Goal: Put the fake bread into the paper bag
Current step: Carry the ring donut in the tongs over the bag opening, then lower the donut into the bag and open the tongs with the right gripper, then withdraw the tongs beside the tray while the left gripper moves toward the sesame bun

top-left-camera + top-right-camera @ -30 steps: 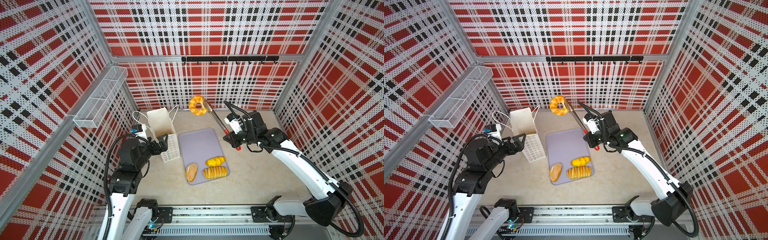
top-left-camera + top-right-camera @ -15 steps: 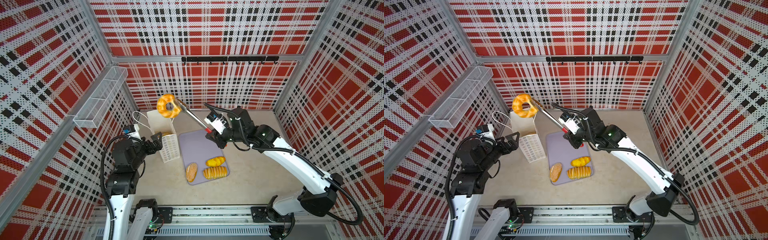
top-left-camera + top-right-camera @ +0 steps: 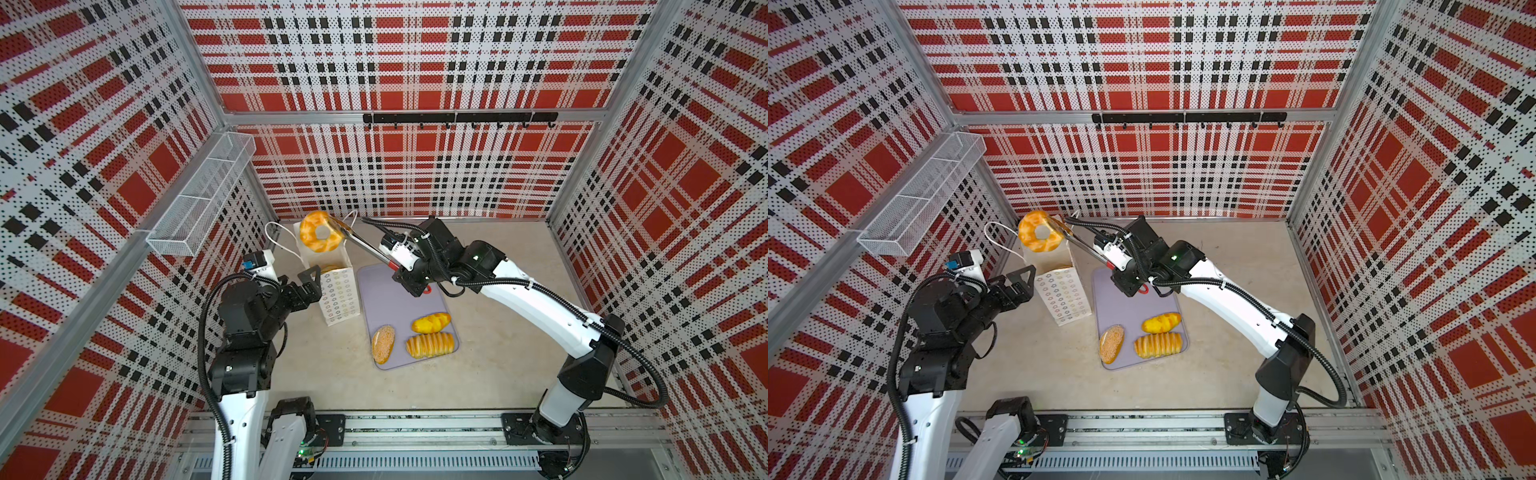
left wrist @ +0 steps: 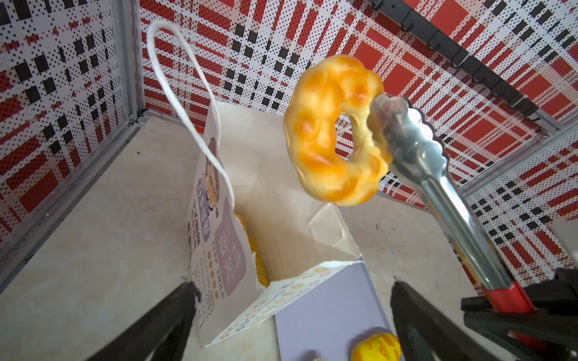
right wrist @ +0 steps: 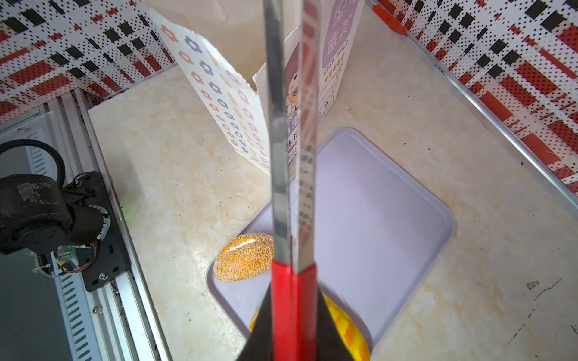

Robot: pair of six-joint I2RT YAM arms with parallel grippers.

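Observation:
My right gripper [image 3: 395, 269] [image 3: 1113, 266] [image 5: 294, 308] is shut on the red handles of metal tongs [image 3: 365, 246] [image 4: 438, 187]. The tongs pinch a golden ring of fake bread [image 3: 320, 237] [image 3: 1040, 237] [image 4: 331, 131], which hangs in the air over the open top of the white paper bag [image 3: 338, 293] [image 3: 1064, 299] [image 4: 281, 187]. Yellow bread [image 4: 259, 265] lies inside the bag. My left gripper [image 3: 309, 279] [image 3: 1021, 279] [image 4: 294, 287] stands open beside the bag's near left side, holding nothing.
A lilac tray [image 3: 390, 291] [image 3: 1121, 295] right of the bag carries a brown seeded oval [image 3: 383, 344], a scored bun [image 3: 431, 323] and a ridged loaf [image 3: 431, 345]. A wire-mesh basket [image 3: 199, 199] hangs on the left wall and a hook rail [image 3: 457, 118] on the back wall.
The right arm has carried the tongs and ring leftward, from above the tray's back edge to above the bag. The left gripper has shifted slightly beside the bag and stays open.

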